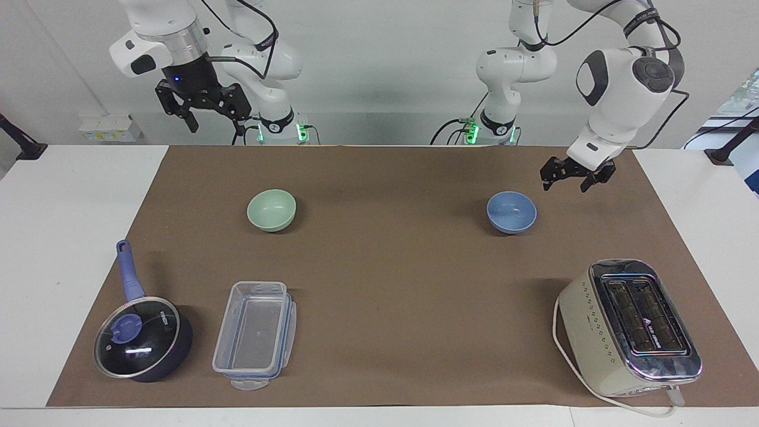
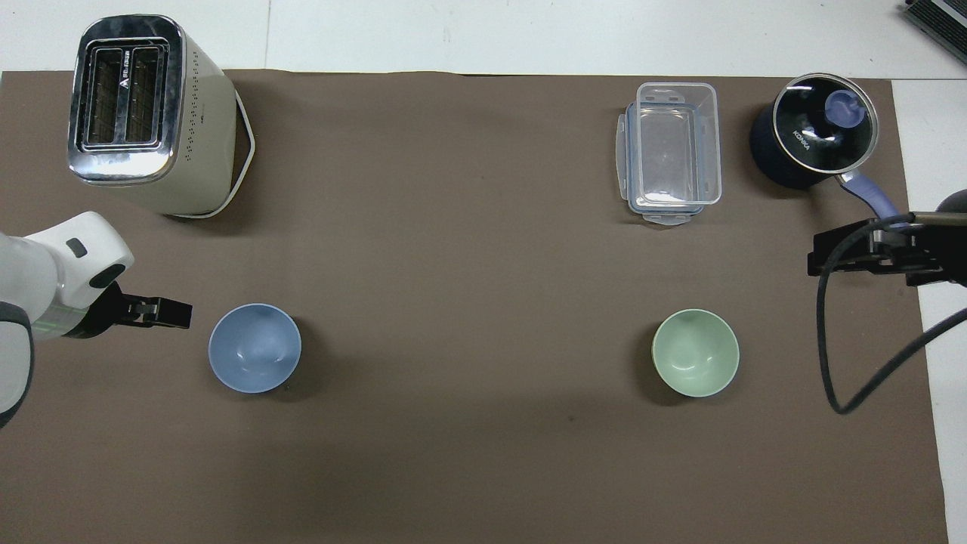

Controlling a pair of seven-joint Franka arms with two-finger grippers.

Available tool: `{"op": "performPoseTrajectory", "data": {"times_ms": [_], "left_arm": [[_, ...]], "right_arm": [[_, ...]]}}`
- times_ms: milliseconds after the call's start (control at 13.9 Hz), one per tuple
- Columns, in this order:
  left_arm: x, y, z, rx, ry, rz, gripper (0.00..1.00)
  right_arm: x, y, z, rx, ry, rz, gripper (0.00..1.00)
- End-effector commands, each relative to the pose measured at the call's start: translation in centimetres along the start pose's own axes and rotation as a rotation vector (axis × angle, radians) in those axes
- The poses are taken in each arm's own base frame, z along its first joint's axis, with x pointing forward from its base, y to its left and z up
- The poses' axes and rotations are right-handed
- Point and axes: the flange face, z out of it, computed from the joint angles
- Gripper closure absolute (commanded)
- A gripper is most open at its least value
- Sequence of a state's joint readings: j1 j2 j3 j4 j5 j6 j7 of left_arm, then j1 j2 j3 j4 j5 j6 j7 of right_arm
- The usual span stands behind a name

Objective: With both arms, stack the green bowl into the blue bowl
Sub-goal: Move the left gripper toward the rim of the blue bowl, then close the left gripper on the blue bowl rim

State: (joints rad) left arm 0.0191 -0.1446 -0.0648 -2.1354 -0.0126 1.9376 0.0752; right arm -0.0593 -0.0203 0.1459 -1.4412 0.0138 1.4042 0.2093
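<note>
Both pincers, left [image 1: 567, 179] and right [image 1: 204, 115], hang open above the mat; both bowls sit mouth-up.

Both arms are showing glossy white rounded shells with dark grey caps at the joints, and the right arm [image 1: 155, 35] is wearing a brushed silver ring above a black wrist block. Black cables are looping along the links of the left arm [image 1: 622, 83] and its partner, while green lights are shining at the two bases. Each arm is ending in a black angular gripper.
</note>
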Motion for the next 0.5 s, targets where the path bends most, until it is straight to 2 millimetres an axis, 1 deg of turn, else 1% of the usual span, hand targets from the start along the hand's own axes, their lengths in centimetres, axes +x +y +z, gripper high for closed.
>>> {"op": "performPoseTrajectory", "data": {"times_ms": [0, 144, 216, 288, 432], "left_arm": [[-1.0, 0.2, 2.4, 0.013, 0.029, 0.017, 0.00], [-0.8, 0.6, 3.9, 0.012, 0.034, 0.022, 0.00], [-0.5, 0.7, 5.5, 0.010, 0.028, 0.019, 0.00], [-0.4, 0.7, 6.6, 0.010, 0.030, 0.019, 0.00], [-0.6, 0.6, 9.0, 0.008, 0.039, 0.017, 0.00]], "right_arm": [[-0.9, 0.6, 0.2, -0.008, -0.011, -0.016, 0.00], [-0.9, 0.6, 0.2, -0.008, -0.011, -0.019, 0.00], [-0.9, 0.7, 0.2, -0.010, -0.011, -0.024, 0.00], [-0.9, 0.6, 0.2, -0.010, -0.011, -0.027, 0.00], [-0.9, 0.7, 0.2, -0.008, -0.011, -0.025, 0.00]]}}
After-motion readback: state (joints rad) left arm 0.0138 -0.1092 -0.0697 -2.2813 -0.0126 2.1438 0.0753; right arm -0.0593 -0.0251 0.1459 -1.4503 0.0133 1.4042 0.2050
